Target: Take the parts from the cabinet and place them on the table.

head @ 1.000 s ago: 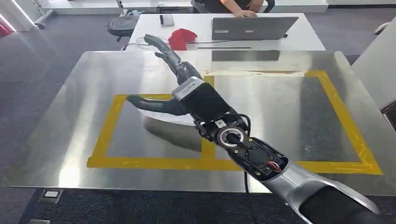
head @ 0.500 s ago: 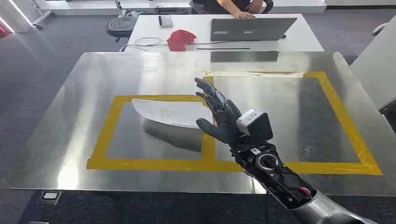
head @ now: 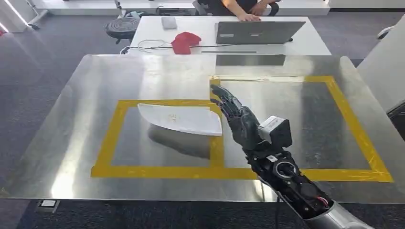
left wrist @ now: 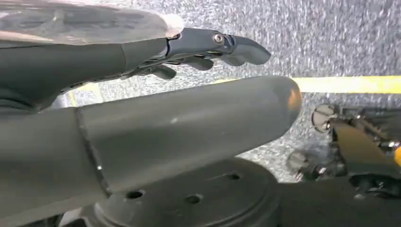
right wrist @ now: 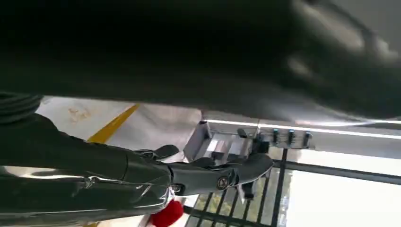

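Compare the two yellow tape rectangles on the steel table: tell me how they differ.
The left tape rectangle holds the white part; the right tape rectangle holds no part, and the right hand hovers over its near-left area. The right rectangle reaches further towards the desk with the laptop and looks larger; the left one ends nearer the robot. They share one yellow tape edge and the near line.

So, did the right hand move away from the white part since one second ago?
Yes. The right hand has moved to the right, off the white part, and now hovers by the yellow tape dividing the two boxes.
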